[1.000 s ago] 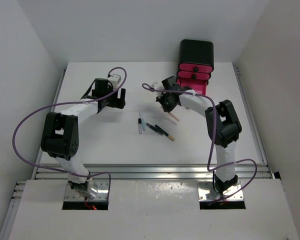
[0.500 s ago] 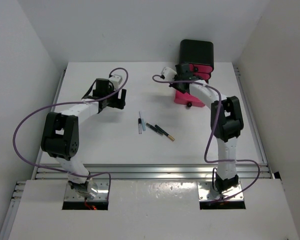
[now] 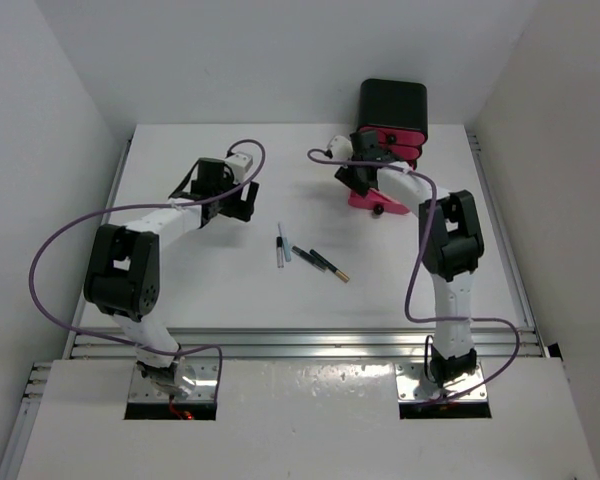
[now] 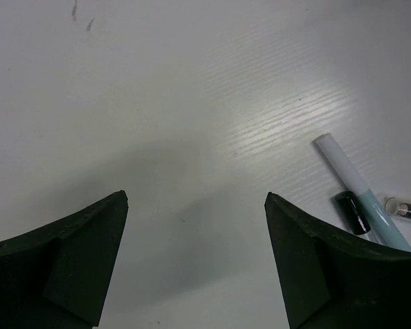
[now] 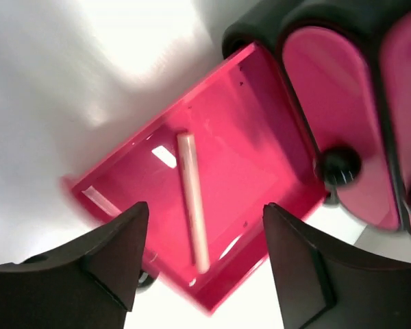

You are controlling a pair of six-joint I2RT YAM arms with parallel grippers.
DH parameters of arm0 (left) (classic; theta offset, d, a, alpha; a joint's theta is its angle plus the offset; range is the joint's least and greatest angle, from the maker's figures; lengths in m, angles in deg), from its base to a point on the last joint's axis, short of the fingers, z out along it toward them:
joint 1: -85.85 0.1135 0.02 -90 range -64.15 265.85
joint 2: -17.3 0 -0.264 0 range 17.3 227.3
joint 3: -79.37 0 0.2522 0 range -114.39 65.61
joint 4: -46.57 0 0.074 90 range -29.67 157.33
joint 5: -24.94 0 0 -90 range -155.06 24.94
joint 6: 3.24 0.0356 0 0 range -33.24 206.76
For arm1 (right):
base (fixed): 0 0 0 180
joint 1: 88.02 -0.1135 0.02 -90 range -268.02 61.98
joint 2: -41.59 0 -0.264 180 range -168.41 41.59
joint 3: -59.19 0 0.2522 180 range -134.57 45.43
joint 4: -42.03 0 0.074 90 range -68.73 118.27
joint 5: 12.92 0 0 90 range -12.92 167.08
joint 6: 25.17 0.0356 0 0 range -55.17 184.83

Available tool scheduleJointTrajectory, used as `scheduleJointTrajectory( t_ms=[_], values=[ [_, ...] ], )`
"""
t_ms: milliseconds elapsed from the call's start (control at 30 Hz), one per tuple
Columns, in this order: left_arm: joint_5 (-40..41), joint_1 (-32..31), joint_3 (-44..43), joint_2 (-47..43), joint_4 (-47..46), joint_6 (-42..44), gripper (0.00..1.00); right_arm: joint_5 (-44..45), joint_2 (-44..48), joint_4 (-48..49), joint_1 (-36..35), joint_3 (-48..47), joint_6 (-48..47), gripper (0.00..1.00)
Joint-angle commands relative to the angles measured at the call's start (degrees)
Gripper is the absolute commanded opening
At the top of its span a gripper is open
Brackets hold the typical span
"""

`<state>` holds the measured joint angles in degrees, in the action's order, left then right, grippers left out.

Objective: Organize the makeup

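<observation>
A peach stick lies loose inside the pulled-out pink drawer. My right gripper hangs open just above it, with the stick between the fingers but untouched. In the top view this gripper is over the same drawer. Four thin sticks lie mid-table: a silver-blue one and three partly black ones. My left gripper is open over bare table, with the silver-blue stick and a black stick to its right.
The black box with two shut pink drawers stands at the back right, just behind the open drawer. The left arm reaches across the left half of the white table. Side walls close in on both sides.
The right gripper carried the peach stick from mid-table to the drawer, then opened; the stick now lies in the drawer. The left gripper shifted slightly right.
</observation>
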<state>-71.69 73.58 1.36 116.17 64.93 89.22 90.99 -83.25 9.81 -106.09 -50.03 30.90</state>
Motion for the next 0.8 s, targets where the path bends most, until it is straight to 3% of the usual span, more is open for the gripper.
scheduleJointTrajectory(
  t_ms=[0,67,167,333,567,767],
  values=[
    [0.0,-1.2,0.0,-2.6,-0.6,0.6,0.87,-2.4,11.0,-1.2,-2.1,2.7,13.2,0.69],
    [0.0,-1.7,0.0,-2.6,-0.6,0.6,0.87,-16.6,16.6,-3.2,-4.7,12.2,15.5,0.74],
    [0.0,-2.2,0.0,-2.6,-0.6,0.6,0.87,-23.4,20.8,-2.6,-7.9,18.1,16.9,0.71],
    [0.0,-2.2,1.1,-2.6,-1.1,0.6,0.87,-26.0,22.3,-6.2,-12.4,26.2,22.4,0.38],
    [0.0,-2.8,2.2,-3.2,-1.6,0.6,0.87,-26.0,25.2,-7.1,-14.4,31.2,26.3,0.47],
    [0.0,-3.3,3.2,-3.7,-2.1,0.1,0.87,-25.0,25.5,-9.0,-14.7,34.5,27.8,0.48]
  ],
)
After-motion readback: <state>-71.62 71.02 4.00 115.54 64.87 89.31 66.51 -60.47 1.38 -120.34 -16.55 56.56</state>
